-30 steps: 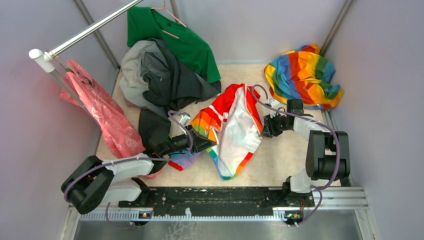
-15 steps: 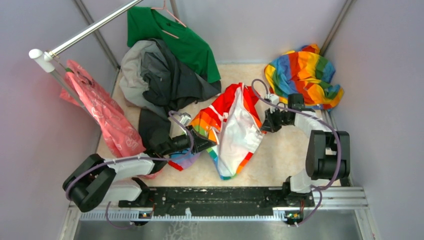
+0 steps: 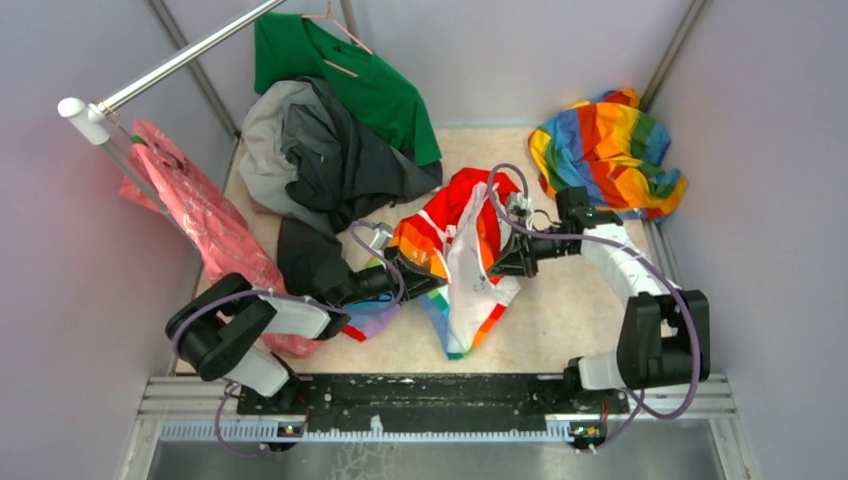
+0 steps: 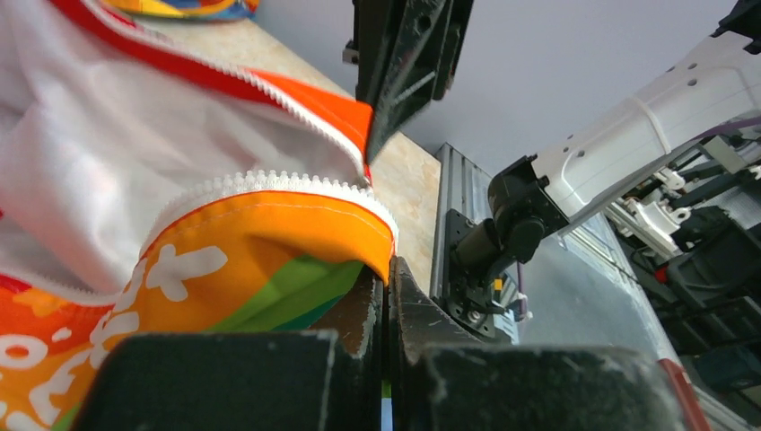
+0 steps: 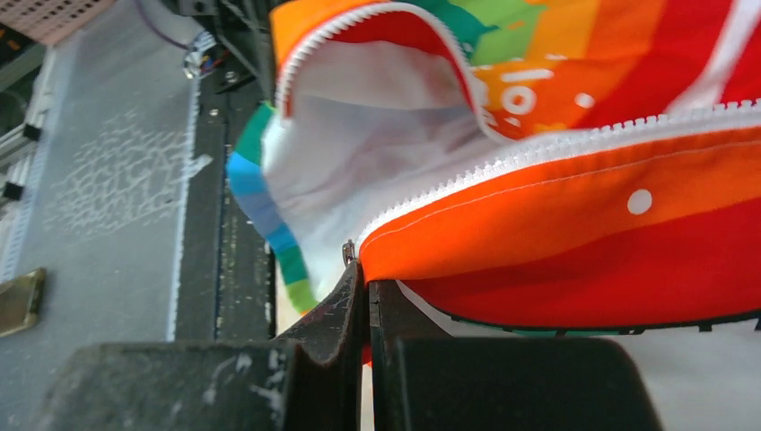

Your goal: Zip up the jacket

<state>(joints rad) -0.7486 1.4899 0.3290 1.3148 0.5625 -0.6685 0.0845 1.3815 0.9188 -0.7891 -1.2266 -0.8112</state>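
Note:
The small white jacket [image 3: 465, 262] with rainbow panels and a red hood lies open in the middle of the table. My left gripper [image 3: 432, 281] is shut on its left front edge; in the left wrist view the jaws [image 4: 388, 274] pinch the orange hem below the white zipper teeth [image 4: 269, 182]. My right gripper [image 3: 497, 266] is shut on the right front edge; in the right wrist view it [image 5: 366, 274] clamps the orange-red zipper strip [image 5: 538, 211] at its end, with a small metal piece [image 5: 347, 252] at the tips. The two zipper sides lie apart.
An all-rainbow cloth [image 3: 606, 150] lies at the back right. A dark grey garment [image 3: 330, 165] is heaped and a green shirt [image 3: 350, 80] hangs on a hanger at the back left. A pink garment [image 3: 205, 230] hangs from a rail [image 3: 150, 78] on the left.
My right gripper has moved left over the jacket, pulling its right edge inward. My left arm has drawn in and shifted its gripper slightly right. The jacket's white opening has narrowed.

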